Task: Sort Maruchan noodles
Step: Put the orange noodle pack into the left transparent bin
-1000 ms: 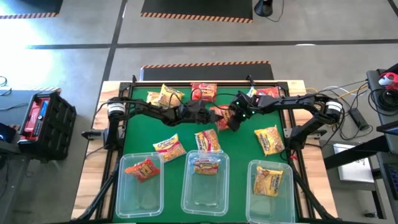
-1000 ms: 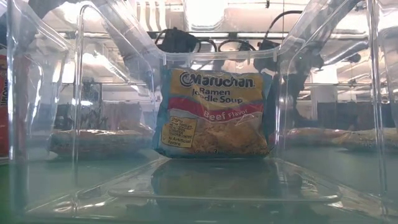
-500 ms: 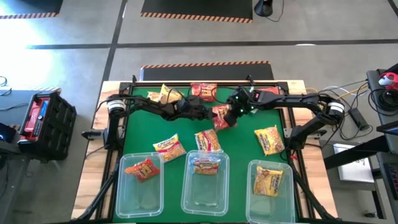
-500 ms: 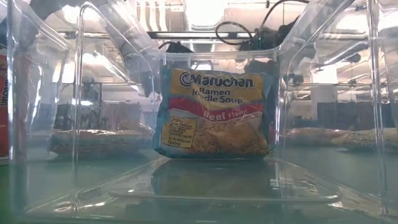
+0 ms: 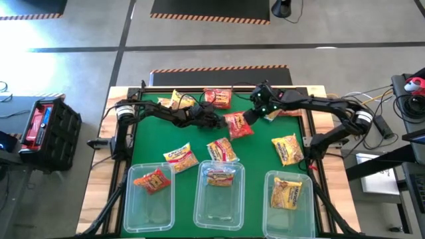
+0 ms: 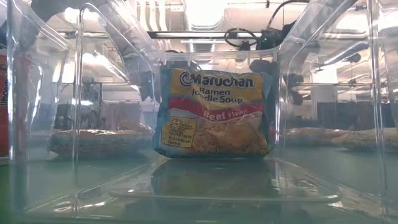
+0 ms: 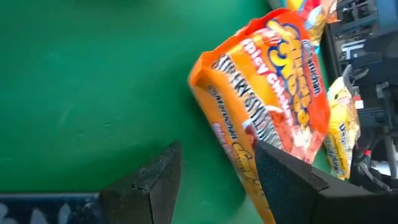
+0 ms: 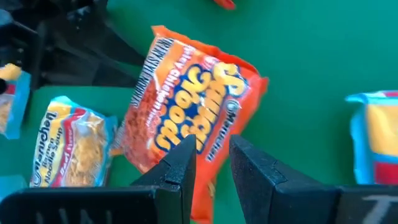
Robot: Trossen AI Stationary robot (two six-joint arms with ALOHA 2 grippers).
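Near the middle of the green mat [image 5: 153, 143], toward its far edge, the right gripper [image 5: 248, 118] is just above an orange packet [image 5: 238, 125], fingers narrowed, holding nothing. Right wrist view: the two dark fingers [image 8: 180, 171] are above the packet's lower edge; print on the orange wrapper reads "Spicy Chicken" sideways, with "Maruchan" in small script beside it. The packet lies on the mat.

Left gripper [image 5: 211, 120] sits just beside the same packet, on its left. Left wrist view: fingers stand partly apart, one finger [image 7: 152, 180] clear of the packet, the other close against the wrapper's edge; whether it touches, cannot tell. "Stir Fry Style" and "Maruchan" are readable along the wrapper's side.

Low view, looking through the middle tub [image 6: 186, 193]: a yellow packet [image 6: 213, 112] stands upright against the far wall, label "Maruchan Ramen Noodle Soup", red band "Beef Flavor".

High view: three clear tubs along the near edge, each holding one packet — an orange one in the left tub [image 5: 151, 199], a yellow-pink one in the middle, a yellow one in the right tub [image 5: 288, 196]. Loose packets lie on the mat: two just behind the tubs, one at right, more along the far edge.
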